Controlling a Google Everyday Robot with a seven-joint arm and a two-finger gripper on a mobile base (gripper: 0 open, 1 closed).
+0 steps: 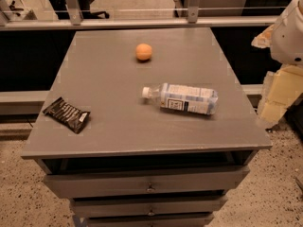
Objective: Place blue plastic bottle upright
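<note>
The blue plastic bottle (184, 98) lies on its side on the grey cabinet top (109, 93), right of the middle. Its white cap (146, 92) points left and its pale blue-white label with a dark text panel faces up. An orange ball (144, 52) rests farther back, apart from the bottle. My gripper is open and in view. Its fingers and a white rounded part of my arm (289, 32) show at the upper right edge, off to the right of the cabinet and well away from the bottle.
A dark snack packet (66, 114) lies near the front left edge. The cabinet has drawers (149, 181) below its front. A metal railing (142, 22) runs behind it. The pale yellowish fingers of my gripper are to the right, above the speckled floor.
</note>
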